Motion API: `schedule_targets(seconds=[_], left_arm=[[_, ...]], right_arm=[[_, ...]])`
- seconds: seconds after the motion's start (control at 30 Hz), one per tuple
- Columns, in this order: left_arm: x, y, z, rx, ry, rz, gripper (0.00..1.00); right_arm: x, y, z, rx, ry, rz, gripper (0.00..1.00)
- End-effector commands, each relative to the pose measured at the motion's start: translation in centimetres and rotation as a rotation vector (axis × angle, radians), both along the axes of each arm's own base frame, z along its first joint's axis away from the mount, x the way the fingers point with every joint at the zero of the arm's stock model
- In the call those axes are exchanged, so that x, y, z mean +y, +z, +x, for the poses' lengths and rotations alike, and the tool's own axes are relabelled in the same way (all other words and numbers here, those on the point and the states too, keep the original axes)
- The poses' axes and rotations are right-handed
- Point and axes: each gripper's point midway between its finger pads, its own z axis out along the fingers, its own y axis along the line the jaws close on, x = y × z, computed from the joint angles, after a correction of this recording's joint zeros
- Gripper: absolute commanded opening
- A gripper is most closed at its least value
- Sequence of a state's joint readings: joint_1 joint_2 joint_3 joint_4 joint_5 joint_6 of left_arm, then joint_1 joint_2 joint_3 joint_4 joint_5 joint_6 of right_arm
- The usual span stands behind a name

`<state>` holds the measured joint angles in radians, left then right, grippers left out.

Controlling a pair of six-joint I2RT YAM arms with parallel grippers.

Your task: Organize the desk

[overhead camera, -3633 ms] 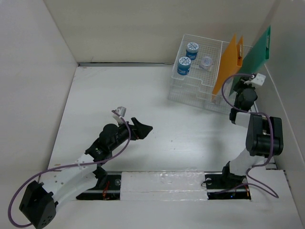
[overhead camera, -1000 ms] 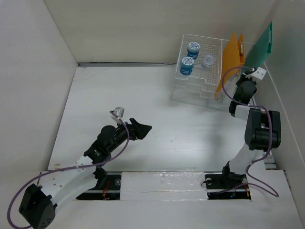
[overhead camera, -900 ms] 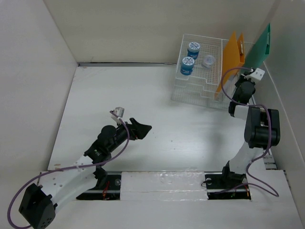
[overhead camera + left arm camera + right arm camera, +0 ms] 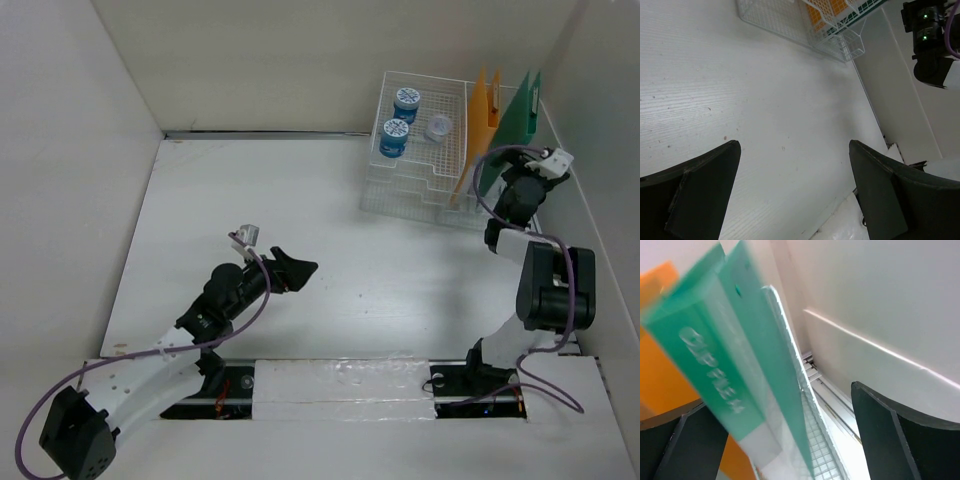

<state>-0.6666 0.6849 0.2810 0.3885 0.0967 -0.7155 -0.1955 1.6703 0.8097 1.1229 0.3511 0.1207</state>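
We see the desk (image 4: 300,190) filling the middle of the top view, a wide matte white surface running from the far wall down to the arm bases. We judge it rigid, heavy and fixed. It is nothing to take hold of, and only the things that stand on it can be gripped.

At the upper right a wire-mesh rack (image 4: 412,185) holds two blue-lidded jars (image 4: 404,102) and a small pale jar (image 4: 437,128). An orange folder (image 4: 482,110) and a green folder (image 4: 520,105) stand upright in its right-hand side.

The green folder looks thin, light, bendy and slick, so we would pinch it by an edge.

The right gripper (image 4: 777,395) is spread wide just before that folder and clamps nothing. The left gripper (image 4: 793,145) hangs released over bare desk at centre left.
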Motion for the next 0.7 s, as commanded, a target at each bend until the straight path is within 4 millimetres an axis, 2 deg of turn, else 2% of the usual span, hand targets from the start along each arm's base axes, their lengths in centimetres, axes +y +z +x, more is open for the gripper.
schedule_targets(seconds=[0.0,0.07,0.13,0.2,0.23,0.3,0.33,0.37,0.4,0.43,0.5,0.53,0.57,0.6,0.63,0.67], left_arm=[[-0.3,2.7,0.0,-0.043,-0.005,-0.049,0.87],[-0.1,3.6,-0.1,-0.055,0.0,-0.067,0.88],[-0.1,4.5,-0.3,-0.066,-0.005,-0.089,0.89],[-0.3,5.4,-0.6,-0.08,-0.025,-0.104,0.9],[-0.4,5.8,-0.7,-0.083,-0.031,-0.111,0.91],[-0.4,6.9,-0.8,-0.093,-0.036,-0.121,0.93],[-0.3,7.5,-0.9,-0.102,-0.036,-0.126,0.94],[-0.1,8.6,-1.1,-0.117,-0.034,-0.135,0.96],[-0.1,8.6,-1.1,-0.117,-0.034,-0.135,0.96],[0.0,9.5,-1.3,-0.133,-0.034,-0.145,0.96],[0.5,10.3,-1.3,-0.147,-0.016,-0.148,0.97],[0.9,10.9,-1.5,-0.155,-0.006,-0.149,0.98],[1.3,11.3,-1.4,-0.161,0.014,-0.151,0.98],[1.5,11.6,-1.5,-0.168,0.023,-0.15,0.98],[1.9,12.2,-1.7,-0.178,0.031,-0.154,0.99],[2.3,12.4,-1.6,-0.181,0.05,-0.154,0.99]], right_arm=[[-0.1,5.1,-2.3,-0.106,-0.038,0.027,1.0],[-0.4,7.4,-3.6,-0.136,-0.085,0.05,1.0],[0.6,10.1,-5.6,-0.171,-0.104,0.095,1.0],[1.9,11.6,-6.9,-0.191,-0.07,0.11,1.0],[3.4,13.9,-8.4,-0.239,-0.034,0.12,1.0],[5.5,15.8,-9.9,-0.283,0.026,0.164,1.0],[7.2,17.7,-11.4,-0.31,0.095,0.163,1.0],[10.7,19.1,-12.3,-0.301,0.234,0.222,1.0],[11.3,19.2,-12.1,-0.297,0.266,0.213,1.0],[12.9,20.9,-13.7,-0.337,0.35,0.244,1.0],[17.4,22.6,-15.1,-0.322,0.547,0.23,1.0],[20.5,23.4,-16.2,-0.304,0.699,0.187,1.0],[23.4,23.8,-17.3,-0.282,0.817,0.178,1.0],[26.9,23.0,-18.4,-0.208,0.985,0.145,1.0],[28.7,23.8,-19.8,-0.202,1.079,0.104,1.0],[30.7,23.2,-21.0,-0.166,1.184,0.078,1.0]])
